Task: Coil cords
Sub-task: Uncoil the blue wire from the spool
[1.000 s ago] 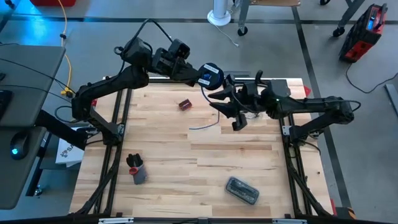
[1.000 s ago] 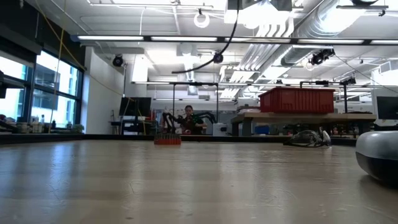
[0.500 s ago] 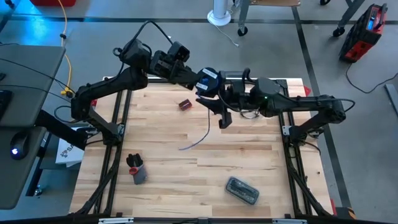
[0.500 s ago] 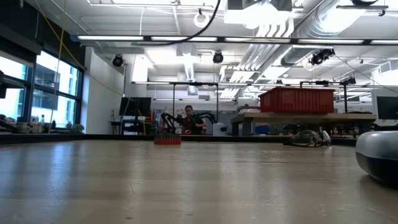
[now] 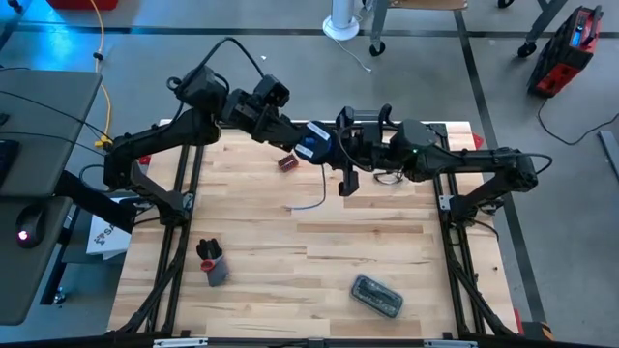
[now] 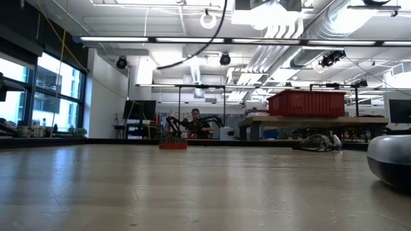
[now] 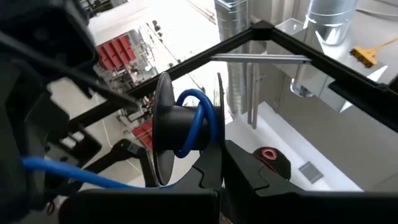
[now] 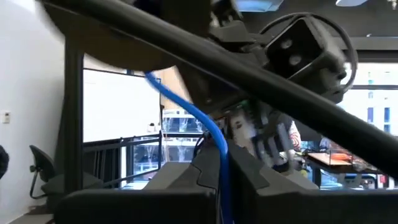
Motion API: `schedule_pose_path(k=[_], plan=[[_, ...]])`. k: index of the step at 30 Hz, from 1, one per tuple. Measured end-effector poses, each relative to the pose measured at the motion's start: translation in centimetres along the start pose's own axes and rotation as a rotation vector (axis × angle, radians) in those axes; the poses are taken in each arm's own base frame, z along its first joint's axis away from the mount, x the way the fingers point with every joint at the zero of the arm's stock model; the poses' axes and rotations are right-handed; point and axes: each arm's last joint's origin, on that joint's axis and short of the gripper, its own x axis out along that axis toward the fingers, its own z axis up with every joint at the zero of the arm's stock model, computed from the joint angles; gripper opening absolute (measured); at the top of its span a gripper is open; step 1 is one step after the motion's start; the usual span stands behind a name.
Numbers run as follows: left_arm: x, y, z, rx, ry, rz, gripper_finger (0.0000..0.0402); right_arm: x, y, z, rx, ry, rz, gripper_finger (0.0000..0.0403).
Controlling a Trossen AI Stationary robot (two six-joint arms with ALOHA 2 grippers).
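A small round black reel (image 5: 312,145) with a blue-white patch is in the air over the table's far middle, and my left gripper (image 5: 302,138) is shut on it. In the left wrist view the blue cord (image 7: 193,127) is wound round the reel's hub. One strand leads off to my right gripper (image 5: 345,184), which stands just right of the reel and is shut on it. The cord's loose end (image 5: 305,200) trails below and to the left of that gripper. Neither gripper shows in the low view. My left gripper pinches the rim of one reel flange (image 7: 218,149) between its two fingers. The reel is lifted clear of the table, its flanges roughly flat, with the wound hub to one side of the fingers. My right gripper pinches a single strand of the blue cord (image 8: 221,158) between its two fingers. The strand runs nearly straight from the reel to the fingers, and the remainder hangs slack below them.
A small red block (image 5: 287,161) lies on the table under the reel. A black-and-grey holder with a red bit (image 5: 211,264) stands near the left front. A grey case (image 5: 377,297) lies at the right front. The wooden tabletop (image 5: 368,242) between them is bare.
My right gripper has gone toward the table's left, up to the reel, and has shut on the cord. My left gripper has carried the reel a little toward the near left. The cord's loose end has swung about below them.
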Motion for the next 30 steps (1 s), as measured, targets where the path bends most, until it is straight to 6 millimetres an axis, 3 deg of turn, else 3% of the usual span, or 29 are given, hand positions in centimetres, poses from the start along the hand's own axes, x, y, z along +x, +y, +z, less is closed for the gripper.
schedule_pose_path(k=[6, 13, 21, 30], plan=[[0.7, 0.3, -0.9, -0.064, 0.031, 0.014, 0.0000, -0.2, -1.2, 0.4, -0.012, -0.018, -0.031, 0.0004], [0.5, -0.3, -1.6, -0.094, 0.098, 0.036, 0.0000, -1.4, -2.7, 2.3, -0.037, -0.055, -0.076, 0.0002], [-1.6, -1.4, -2.1, -0.046, 0.074, 0.166, 0.0000, -3.3, -3.5, 4.2, -0.083, -0.010, -0.105, 0.0001], [-4.7, -2.2, 0.5, 0.139, -0.138, 0.246, 0.0000, -4.1, -2.6, 4.6, -0.058, 0.048, -0.080, 0.0001]])
